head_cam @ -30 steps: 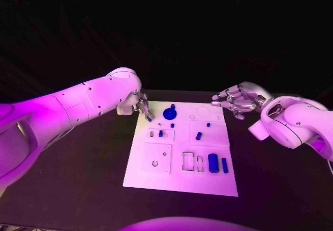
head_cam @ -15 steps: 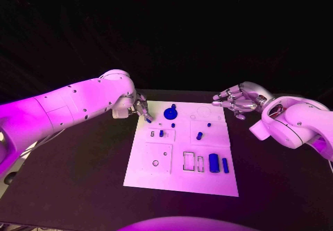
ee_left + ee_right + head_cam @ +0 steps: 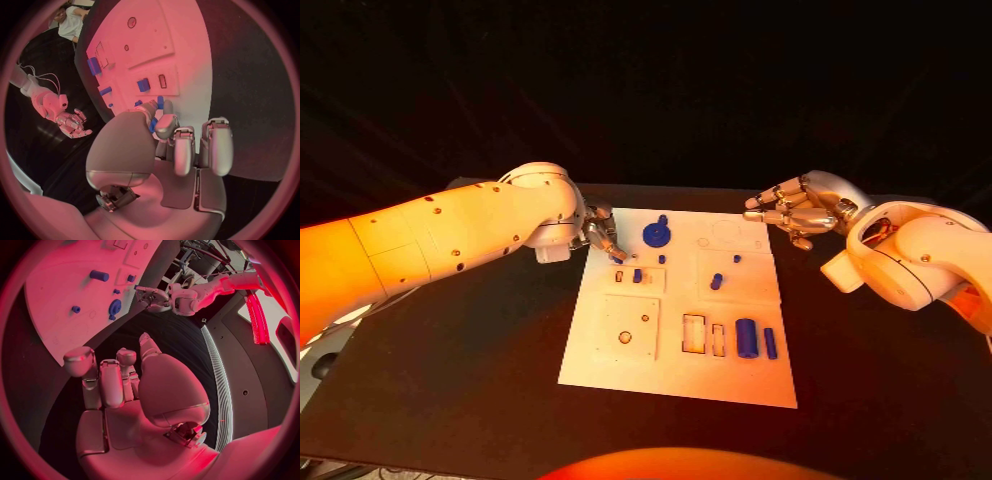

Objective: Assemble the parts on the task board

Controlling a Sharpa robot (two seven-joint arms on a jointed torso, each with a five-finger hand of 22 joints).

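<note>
Moved slightly up and sideways above the task board point(image 3: 733, 365) over the last second: small blue part point(image 3: 615, 257), pinched at the tips of the left hand point(image 3: 599, 232). Sits now above the board's far left corner, just beside the upright blue peg point(image 3: 638, 275) and short of the round blue disc point(image 3: 656, 235). Seen from the left wrist as a blue sliver point(image 3: 153, 125) clamped between fingertips point(image 3: 164, 121), other fingers loosely extended alongside. Cannot tell from any view which recess is meant, nor how the part is turned in the pinch.

To do the step well: keep the pinch firm, square the part over its recess before lowering, come down slowly and straight, avoid nudging the peg beside it, and let go only once seated.

Otherwise little different from a second ago: blue block point(image 3: 746, 338) and slim bar point(image 3: 770, 343) lying in the same near-right spots; right hand point(image 3: 790, 210) hovering as before past the board's far right corner, holding nothing, fingers loosely bent and apart. Black table point(image 3: 473, 350) beneath all.
</note>
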